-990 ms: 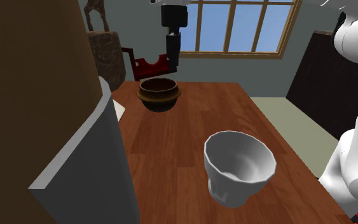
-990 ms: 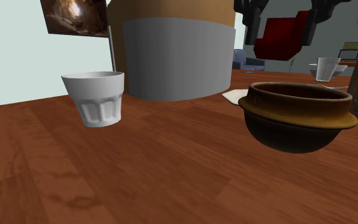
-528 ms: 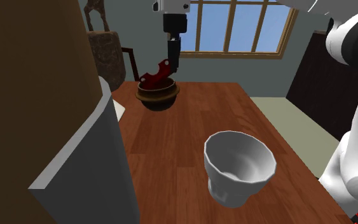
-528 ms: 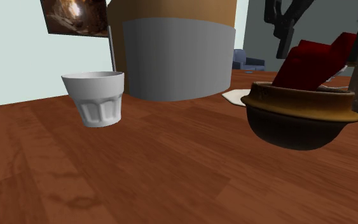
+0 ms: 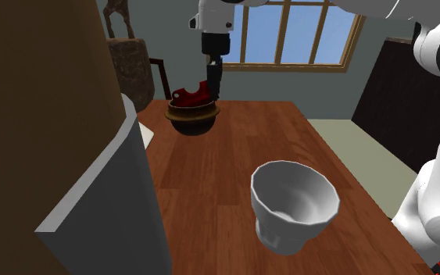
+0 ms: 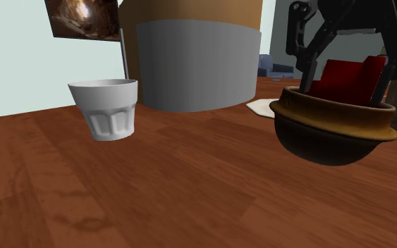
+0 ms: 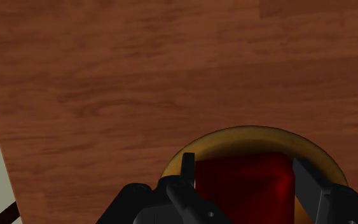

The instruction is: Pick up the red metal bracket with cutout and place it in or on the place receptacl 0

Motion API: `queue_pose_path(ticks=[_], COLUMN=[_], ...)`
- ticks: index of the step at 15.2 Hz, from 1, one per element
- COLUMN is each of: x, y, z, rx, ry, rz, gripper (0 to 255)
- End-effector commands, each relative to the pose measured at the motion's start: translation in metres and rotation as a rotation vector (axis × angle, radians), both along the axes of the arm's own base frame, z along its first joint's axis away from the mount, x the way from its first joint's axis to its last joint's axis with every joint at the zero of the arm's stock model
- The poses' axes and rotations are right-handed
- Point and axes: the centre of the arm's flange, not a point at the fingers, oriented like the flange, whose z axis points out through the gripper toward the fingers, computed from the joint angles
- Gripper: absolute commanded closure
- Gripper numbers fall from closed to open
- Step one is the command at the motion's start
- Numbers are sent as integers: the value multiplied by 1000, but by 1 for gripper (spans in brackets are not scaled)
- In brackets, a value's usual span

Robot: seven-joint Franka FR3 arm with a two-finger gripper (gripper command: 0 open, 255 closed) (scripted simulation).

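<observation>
The red bracket [image 6: 346, 76] sits in the dark brown bowl [image 6: 331, 134] at the far end of the wooden table, its upper part sticking up above the rim. My black gripper [image 6: 345, 91] hangs straight over the bowl, closed on the bracket, with one finger on each side. In the shoulder view the gripper [image 5: 212, 84] points down at the bowl [image 5: 194, 119], and the bracket [image 5: 190, 96] shows just left of the fingers. The wrist view looks down on the bracket [image 7: 244, 188] between my fingers [image 7: 188, 168], inside the bowl's tan rim [image 7: 254, 132].
A white faceted cup [image 5: 292, 205] stands on the table [image 5: 210, 180] nearer the stand. A big grey and brown rounded object [image 5: 93, 187] crowds the shoulder view's left. A dark lumpy object [image 5: 132, 74] and a chair back stand behind the bowl.
A second ago the bracket hung in the shut gripper above the bowl. It was lowered and let go, tipped over the rim, and now rests in the bowl between closed fingers.
</observation>
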Motion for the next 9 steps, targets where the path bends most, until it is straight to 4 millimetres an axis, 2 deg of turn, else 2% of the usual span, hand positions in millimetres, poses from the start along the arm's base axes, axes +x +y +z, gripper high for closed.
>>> queue_pose_path(ticks=[1,6,7,9], x=[3,3,2,1], y=[0,0,1,1], z=[-7,-7,-7,-8], rx=[-1,-1,-1,-1], ry=[7,7,7,7], rz=[1,1,1,0], gripper=[255,255,0,0])
